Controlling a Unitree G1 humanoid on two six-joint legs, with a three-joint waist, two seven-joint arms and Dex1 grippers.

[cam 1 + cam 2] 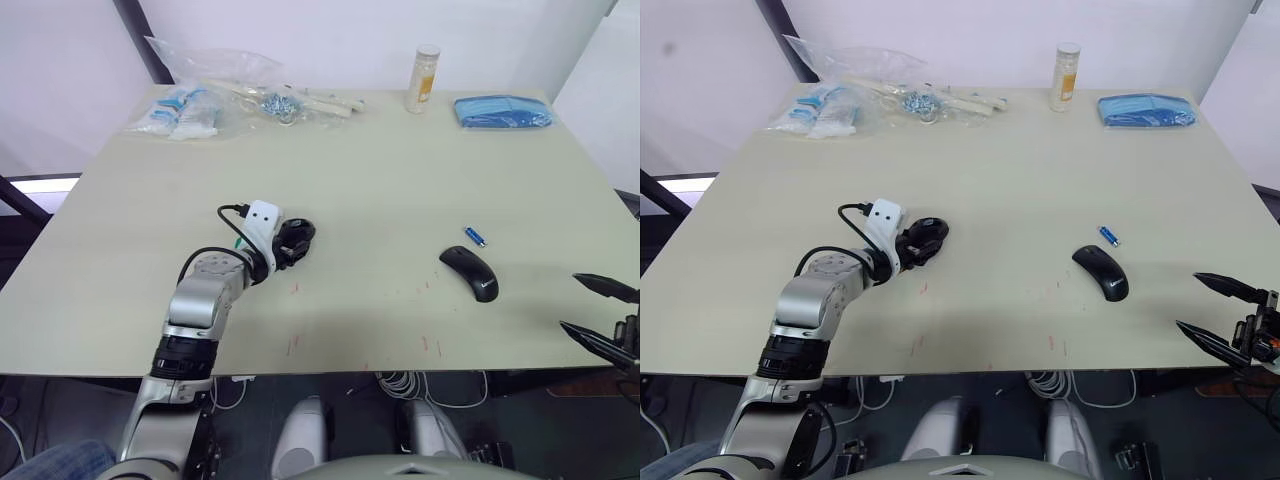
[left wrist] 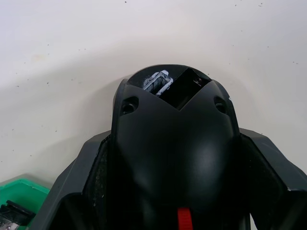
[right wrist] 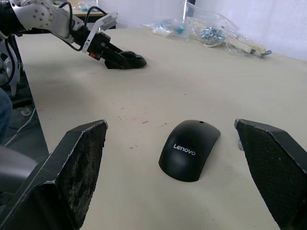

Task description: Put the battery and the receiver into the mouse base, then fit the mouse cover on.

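Bottle (image 1: 423,78), bags (image 1: 205,95) (table's far edge)

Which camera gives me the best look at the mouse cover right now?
The right wrist view: the mouse cover lies close between the open right claw's fingers, its pale lettering legible. Both eye views show it small, beside the battery.

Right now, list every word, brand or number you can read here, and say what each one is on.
"Lenovo": white lettering on the mouse cover, lying on the table.
Bottle at the far edge: its orange label is too small to read.
Plastic bags at the far left: print is too small to read.
Battery: no legible text.
Mouse base, held in the left gripper: no text visible.
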